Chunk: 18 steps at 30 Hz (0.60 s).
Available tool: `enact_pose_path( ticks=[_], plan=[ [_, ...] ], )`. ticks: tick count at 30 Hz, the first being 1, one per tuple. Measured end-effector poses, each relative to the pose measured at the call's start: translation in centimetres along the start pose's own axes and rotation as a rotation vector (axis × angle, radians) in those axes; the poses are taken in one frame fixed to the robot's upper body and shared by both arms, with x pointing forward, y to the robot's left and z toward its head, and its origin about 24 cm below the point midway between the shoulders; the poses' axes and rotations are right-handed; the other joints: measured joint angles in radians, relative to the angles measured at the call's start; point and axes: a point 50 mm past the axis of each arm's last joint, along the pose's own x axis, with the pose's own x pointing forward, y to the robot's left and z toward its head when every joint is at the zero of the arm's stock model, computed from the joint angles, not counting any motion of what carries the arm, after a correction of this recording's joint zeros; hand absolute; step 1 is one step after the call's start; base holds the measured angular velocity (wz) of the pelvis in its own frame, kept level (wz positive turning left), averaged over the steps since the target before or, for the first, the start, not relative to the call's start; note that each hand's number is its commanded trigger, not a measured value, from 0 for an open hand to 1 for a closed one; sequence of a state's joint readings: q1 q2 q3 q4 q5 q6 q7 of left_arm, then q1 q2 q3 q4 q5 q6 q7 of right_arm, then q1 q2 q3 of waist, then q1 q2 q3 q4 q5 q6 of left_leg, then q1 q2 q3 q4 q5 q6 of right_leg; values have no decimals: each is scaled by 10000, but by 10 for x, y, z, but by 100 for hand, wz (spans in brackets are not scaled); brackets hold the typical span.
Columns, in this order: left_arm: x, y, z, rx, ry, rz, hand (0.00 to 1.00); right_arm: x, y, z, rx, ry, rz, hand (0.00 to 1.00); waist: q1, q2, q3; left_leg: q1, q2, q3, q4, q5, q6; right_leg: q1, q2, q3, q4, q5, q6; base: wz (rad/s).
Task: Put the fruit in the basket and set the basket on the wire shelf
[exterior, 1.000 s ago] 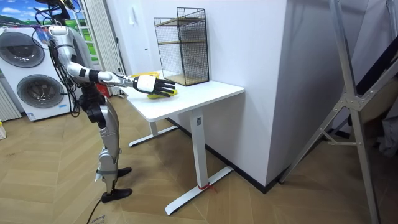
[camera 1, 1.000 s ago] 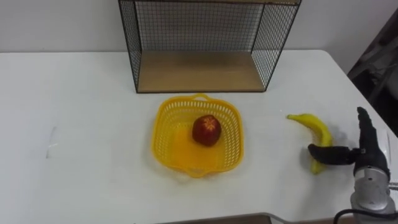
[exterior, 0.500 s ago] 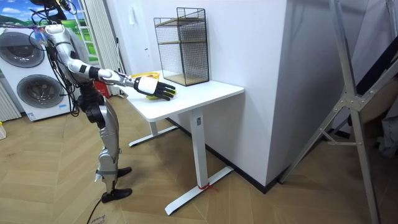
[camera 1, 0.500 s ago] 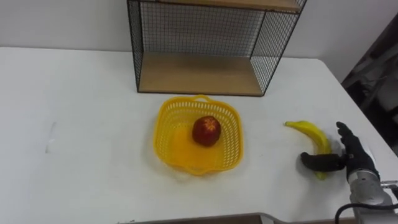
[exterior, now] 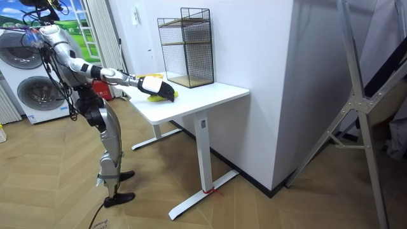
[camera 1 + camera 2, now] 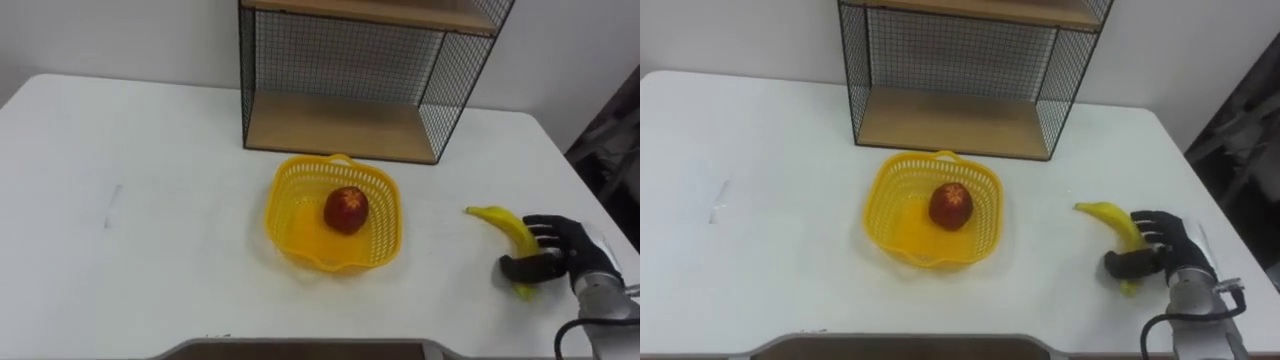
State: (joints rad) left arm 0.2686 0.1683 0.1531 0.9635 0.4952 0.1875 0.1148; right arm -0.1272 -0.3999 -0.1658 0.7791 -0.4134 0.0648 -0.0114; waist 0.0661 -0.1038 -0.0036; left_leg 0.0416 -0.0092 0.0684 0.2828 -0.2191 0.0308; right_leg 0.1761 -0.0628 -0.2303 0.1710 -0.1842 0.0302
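A yellow plastic basket (image 6: 296, 228) sits in the middle of the white table (image 6: 150, 230) with a red apple (image 6: 345, 210) inside it. To its right a yellow banana (image 6: 504, 227) lies on the table. My right hand (image 6: 560, 250) is curled round the banana's near end, thumb on the left and fingers on the right. Behind the basket stands the black wire shelf (image 6: 350, 128) with a wooden floor. In the room view I stand at the table's front, right hand (image 5: 154, 86) reaching over the banana (image 5: 156, 98).
The table's right edge (image 6: 590, 215) runs close beside the banana and my hand. A second wooden board (image 6: 380, 12) tops the shelf's lower compartment. Washing machines (image 5: 28, 70) stand behind me in the room view.
My right hand has lowered onto the banana and its fingers have curled round the near end. The head camera shifted, so the scene sits further right and lower.
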Motion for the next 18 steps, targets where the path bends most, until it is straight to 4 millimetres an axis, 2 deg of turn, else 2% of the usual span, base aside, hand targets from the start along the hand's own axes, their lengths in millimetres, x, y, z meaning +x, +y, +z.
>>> enact_pose_path(
  ticks=[6, 18],
  plan=[
    [1, 5, 6, 4, -108, 121, 0, 1, -5, -2, -1458, 240, -227, 100, 257, -9, -5, 18, 19, -70, -45, 45, 31, 32, 29, -123, -12, 16, -25, 3],
    [2, 5, 7, 14, -182, 161, 0, -1, -3, -3, -826, 315, -256, 100, 198, -61, -25, 55, 28, -170, -92, 59, 3, 131, 61, -157, -25, 16, -24, 2]
  ],
)
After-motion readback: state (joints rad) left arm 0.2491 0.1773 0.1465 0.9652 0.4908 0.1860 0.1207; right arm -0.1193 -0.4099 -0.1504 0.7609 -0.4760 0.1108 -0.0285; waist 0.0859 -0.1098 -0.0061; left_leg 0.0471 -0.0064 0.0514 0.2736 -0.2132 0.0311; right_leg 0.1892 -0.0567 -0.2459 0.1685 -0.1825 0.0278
